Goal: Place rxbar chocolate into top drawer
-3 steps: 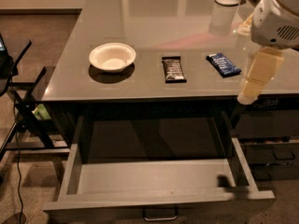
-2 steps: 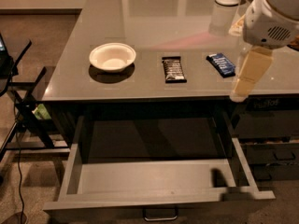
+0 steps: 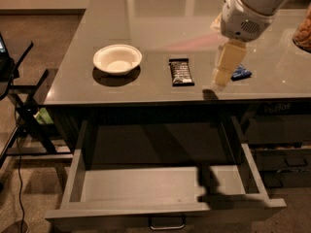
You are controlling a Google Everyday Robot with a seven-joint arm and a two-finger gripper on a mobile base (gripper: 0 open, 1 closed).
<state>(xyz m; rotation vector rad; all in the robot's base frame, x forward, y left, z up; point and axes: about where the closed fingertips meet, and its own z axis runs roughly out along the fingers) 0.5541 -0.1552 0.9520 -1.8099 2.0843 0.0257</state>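
Since a second ago the tool (image 3: 221, 77) has slid sideways along the front of the worktop (image 3: 160, 18). It used to hang past the blue-wrapped bar (image 3: 242, 73), on the side away from the rxbar chocolate (image 3: 181, 72). Now it sits between the two and covers part of the blue one. It points down, tilted a bit, with its tip well above the surface, nearer the blue bar than the rxbar chocolate and not touching it. Honestly can't tell whether the tool is open or closed from this angle, but it's carrying nothing.

The rxbar chocolate hasn't budged. It lies flat near the front edge of the worktop, black wrapper, long side running front to back. On its other side from the tool, a short way off, is a white bowl (image 3: 117, 59), upright.

Below and in front of the rxbar chocolate, the top drawer (image 3: 141, 184) is pulled well out. It has a light grey inside with a small metal loop handle (image 3: 166, 223) on the front. The arm's shadow falls across the drawer's end on the tool's side. Further out that way, under the worktop, are darker drawers (image 3: 286, 154).
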